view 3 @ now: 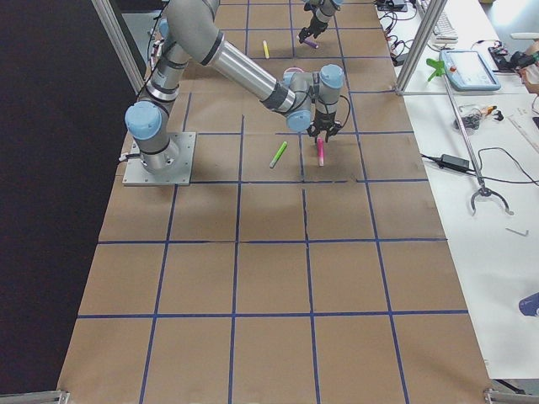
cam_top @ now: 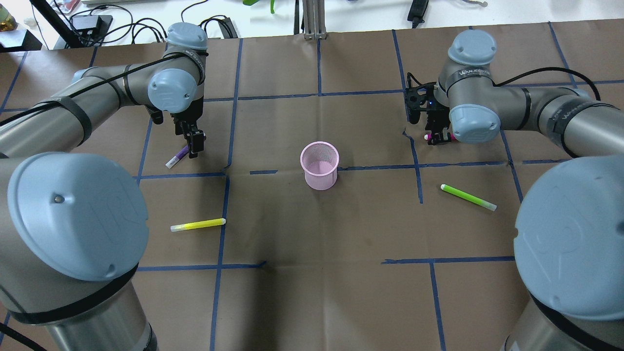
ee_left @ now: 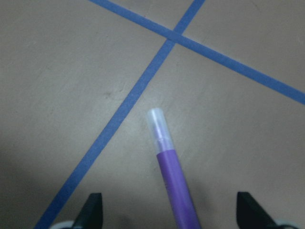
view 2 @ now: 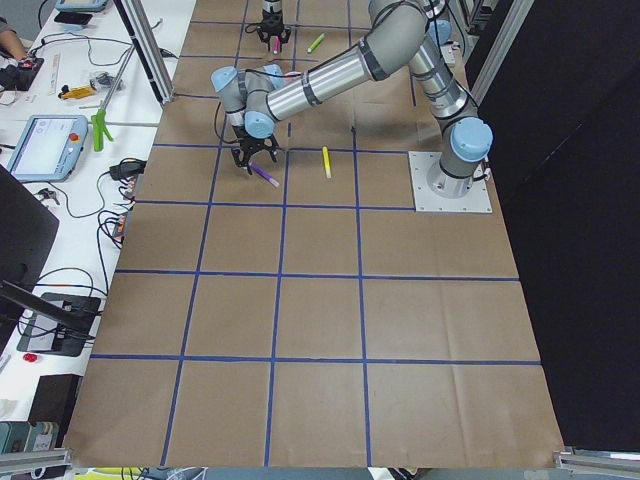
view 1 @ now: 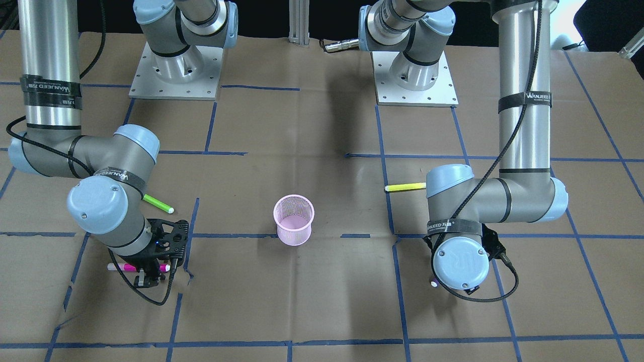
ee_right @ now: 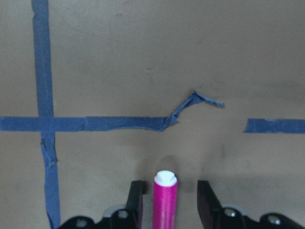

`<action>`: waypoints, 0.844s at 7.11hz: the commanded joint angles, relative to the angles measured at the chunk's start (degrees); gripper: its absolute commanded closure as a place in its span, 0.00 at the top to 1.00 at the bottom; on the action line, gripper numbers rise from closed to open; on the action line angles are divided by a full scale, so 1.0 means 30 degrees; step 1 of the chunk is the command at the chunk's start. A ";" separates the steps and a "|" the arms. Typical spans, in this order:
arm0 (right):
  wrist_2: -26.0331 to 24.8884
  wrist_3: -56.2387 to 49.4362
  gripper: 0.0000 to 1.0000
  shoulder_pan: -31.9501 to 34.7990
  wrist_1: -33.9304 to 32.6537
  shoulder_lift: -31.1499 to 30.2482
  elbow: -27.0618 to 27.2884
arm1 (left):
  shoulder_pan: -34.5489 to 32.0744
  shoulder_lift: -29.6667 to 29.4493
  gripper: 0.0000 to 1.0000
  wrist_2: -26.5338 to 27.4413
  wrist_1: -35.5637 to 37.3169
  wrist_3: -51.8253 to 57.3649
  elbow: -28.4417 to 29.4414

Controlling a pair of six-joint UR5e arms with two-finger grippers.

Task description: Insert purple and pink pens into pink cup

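Pink pen sits bottom centre between the right gripper's spread fingers, purple pen between the left gripper's; close squarely.

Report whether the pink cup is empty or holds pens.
Empty. The pink cup stands upright with only its bare bottom showing inside.

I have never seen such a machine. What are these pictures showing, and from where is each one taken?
Two robot arms are bolted to a paper-covered table. Four pictures come from fixed cameras: above, facing the robot, and one at each table end. The two close-ups come from cameras on the wrists. On the table are an empty pink cup, a yellow pen, a green pen, a purple pen and a pink pen. The left claw stands open around the purple pen, the right claw open around the pink pen. Neither pen is gripped yet.
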 commanded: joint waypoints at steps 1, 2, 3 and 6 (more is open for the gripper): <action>-0.0033 -0.0086 0.50 -0.0053 -0.0025 0.0072 -0.0078 | -0.0001 -0.0026 0.98 -0.0055 0.0022 -0.0068 -0.0087; 0.0025 -0.0115 0.50 -0.0053 -0.0025 0.0130 -0.0078 | -0.0001 -0.0026 0.94 0.0090 0.0022 -0.0097 -0.0116; 0.0055 -0.0086 0.49 -0.0053 -0.0025 0.0131 -0.0078 | -0.0001 -0.0026 0.83 0.0034 -0.0007 -0.0068 -0.0116; 0.0025 -0.0086 0.17 -0.0053 -0.0025 0.0043 -0.0049 | -0.0001 -0.0026 0.49 0.0063 -0.0007 -0.0505 -0.0087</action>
